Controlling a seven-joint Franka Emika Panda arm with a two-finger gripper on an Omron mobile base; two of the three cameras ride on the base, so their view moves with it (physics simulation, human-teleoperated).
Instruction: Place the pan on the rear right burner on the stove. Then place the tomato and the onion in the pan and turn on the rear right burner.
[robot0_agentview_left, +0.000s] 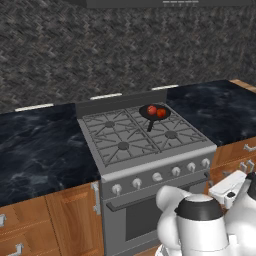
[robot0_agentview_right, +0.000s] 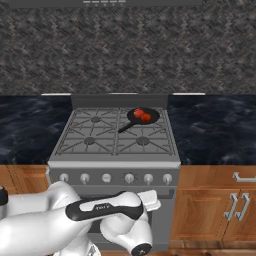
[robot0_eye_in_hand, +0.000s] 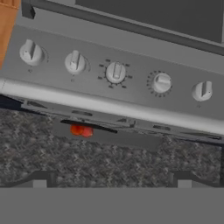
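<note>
The black pan (robot0_agentview_left: 154, 113) (robot0_agentview_right: 144, 116) sits on the rear right burner of the stove (robot0_agentview_left: 107, 167) (robot0_agentview_right: 112, 164), its handle pointing forward-left. Inside it lie the orange-red tomato (robot0_agentview_left: 161, 113) (robot0_agentview_right: 146, 117) and, touching it, the pinker onion (robot0_agentview_left: 151, 110) (robot0_agentview_right: 138, 113). My gripper (robot0_eye_in_hand: 112, 181) is open with nothing between its fingers and faces the stove's knob row (robot0_eye_in_hand: 116, 72) from the front, apart from it. The hand view is rolled upside down, so the pan (robot0_eye_in_hand: 89, 126) shows as a thin dark line with the two red balls (robot0_eye_in_hand: 81, 130) under it.
Dark marble counters (robot0_agentview_left: 40, 150) (robot0_agentview_right: 220, 135) flank the stove, over wooden cabinets (robot0_agentview_left: 55, 220) (robot0_agentview_right: 215, 210) with metal handles. The oven's bar handle (robot0_eye_in_hand: 122, 26) runs just below the knobs. One knob (robot0_eye_in_hand: 162, 82) has its bar lying crosswise, unlike its neighbours. A dark tiled wall rises behind.
</note>
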